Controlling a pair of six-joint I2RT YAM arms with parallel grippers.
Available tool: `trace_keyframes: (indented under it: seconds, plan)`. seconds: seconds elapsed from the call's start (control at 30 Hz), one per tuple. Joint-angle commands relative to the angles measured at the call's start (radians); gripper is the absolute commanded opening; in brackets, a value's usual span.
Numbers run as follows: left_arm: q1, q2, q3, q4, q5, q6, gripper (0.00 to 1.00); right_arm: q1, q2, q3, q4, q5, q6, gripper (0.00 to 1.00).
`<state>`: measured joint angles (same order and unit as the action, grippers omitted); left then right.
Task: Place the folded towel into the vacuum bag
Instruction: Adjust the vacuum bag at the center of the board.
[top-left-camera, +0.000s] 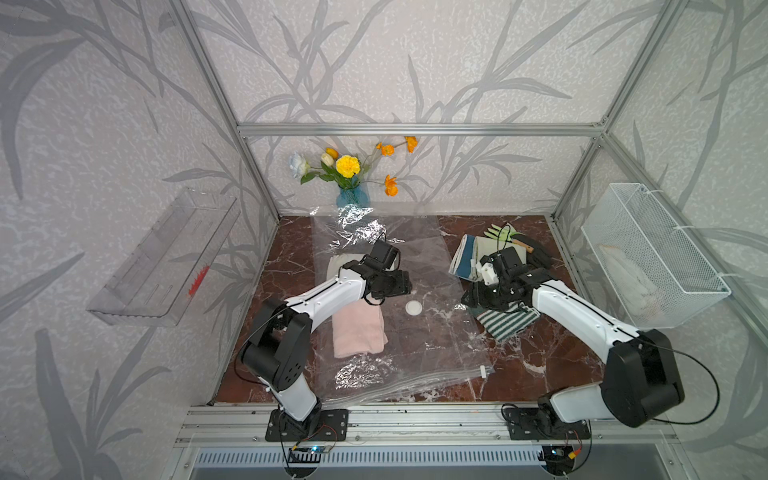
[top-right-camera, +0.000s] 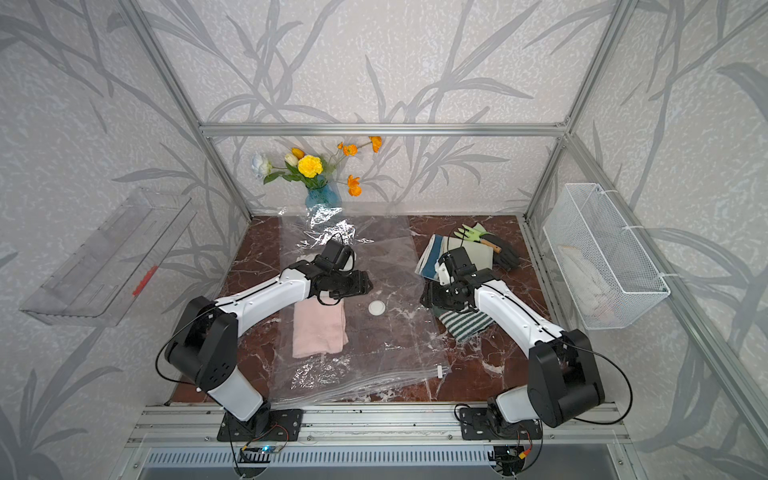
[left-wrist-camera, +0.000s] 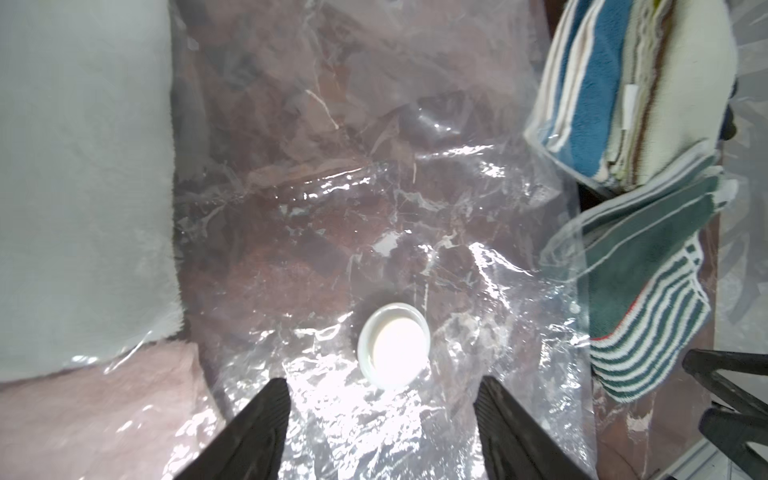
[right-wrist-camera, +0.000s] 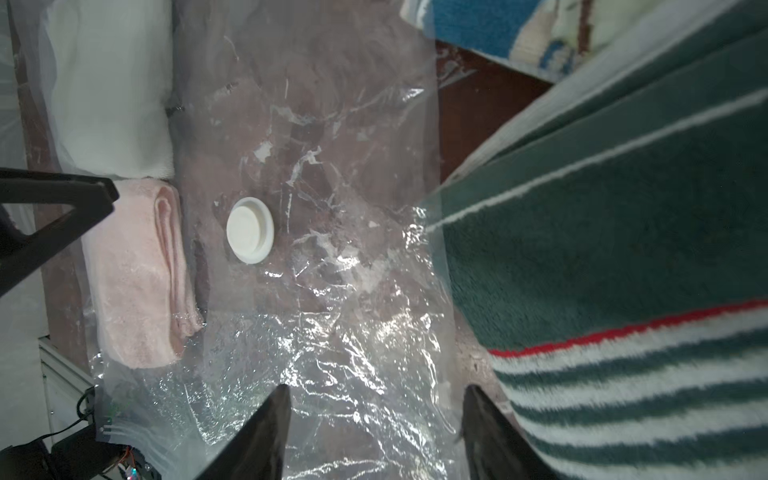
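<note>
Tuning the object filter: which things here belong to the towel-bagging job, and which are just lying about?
Job: vacuum bag, valve cap, slider clip, pink towel under its film, green striped towel at its edge, left gripper, right gripper, both open.

Lying about: blue striped towel pile, gloves, garden fork, flower vase, wire basket, clear shelf.

In both top views the left arm covers the far end of the pink towel and most of a white towel. The right arm hides the middle of the green striped towel, and the right pincer tips cannot be made out there. The mesh basket holds something pale, too indistinct to identify
</note>
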<state>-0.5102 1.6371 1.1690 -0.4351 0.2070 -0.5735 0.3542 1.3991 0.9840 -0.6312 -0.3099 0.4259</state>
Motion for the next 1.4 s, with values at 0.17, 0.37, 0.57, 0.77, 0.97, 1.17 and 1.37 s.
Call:
trace_keyframes:
  seconds: [0.17, 0.37, 0.57, 0.77, 0.97, 1.17, 1.37]
  plan:
    - [0.012, -0.113, -0.042, -0.116, -0.194, 0.094, 0.73, -0.010, -0.075, -0.044, -0.154, 0.135, -0.059, 0.37]
    - [0.016, -0.112, -0.076, -0.084, -0.157, 0.070, 0.74, -0.012, -0.015, -0.044, -0.078, 0.107, -0.059, 0.30]
    - [0.019, -0.104, -0.094, -0.067, -0.144, 0.067, 0.74, -0.007, 0.102, 0.012, -0.005, 0.074, -0.066, 0.39]
    - [0.020, -0.101, -0.106, -0.057, -0.129, 0.062, 0.73, 0.008, 0.238, 0.095, 0.034, 0.074, -0.075, 0.38]
    - [0.021, -0.104, -0.124, -0.046, -0.126, 0.058, 0.74, 0.008, 0.344, 0.160, 0.052, 0.085, -0.085, 0.37]
    - [0.021, -0.100, -0.133, -0.040, -0.124, 0.060, 0.74, 0.009, 0.406, 0.196, 0.062, 0.058, -0.087, 0.29]
    - [0.021, -0.088, -0.138, -0.030, -0.114, 0.056, 0.73, 0.014, 0.443, 0.211, 0.056, 0.058, -0.086, 0.29]
